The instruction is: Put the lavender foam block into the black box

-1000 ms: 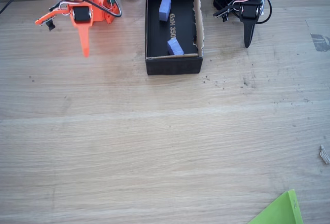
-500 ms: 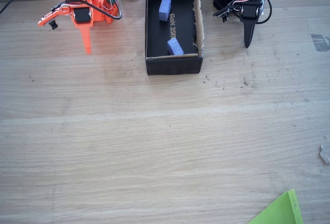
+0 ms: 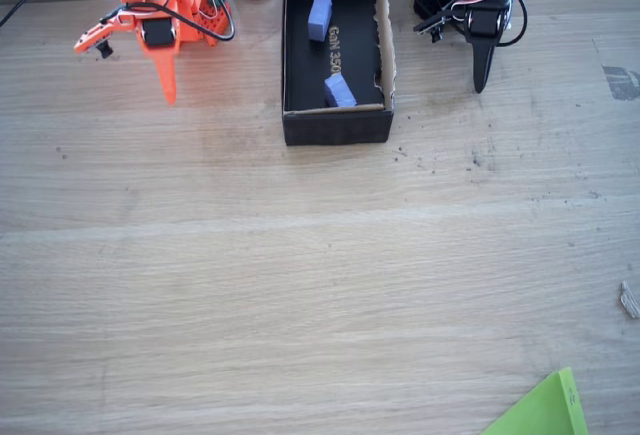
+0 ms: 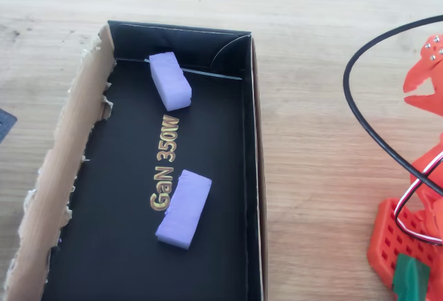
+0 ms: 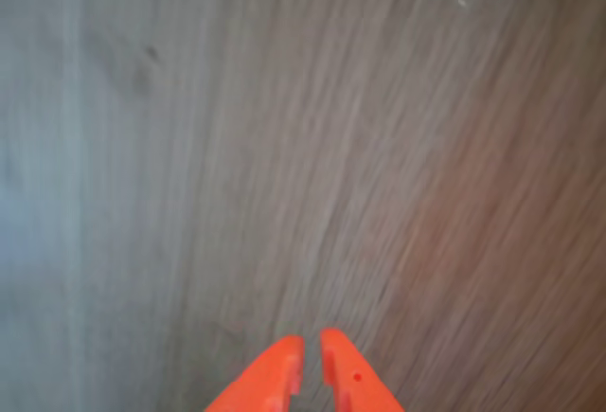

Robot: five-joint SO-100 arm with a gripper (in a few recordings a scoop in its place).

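The orange hand [image 3: 166,80] hangs over bare wooden surface [image 3: 300,285], its fingers nearly together with nothing between them. In the fixed view, the lavender foam block [image 3: 339,90] lies well to its right, inside the black box [image 3: 337,125], at the near end.

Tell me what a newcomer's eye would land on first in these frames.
Probably the black box at the top middle of the fixed view, with two lavender foam pieces inside: the lavender foam block near its front wall and a longer foam block toward the back. Next, the bright orange gripper, shut and empty, over bare wooden table left of the box.
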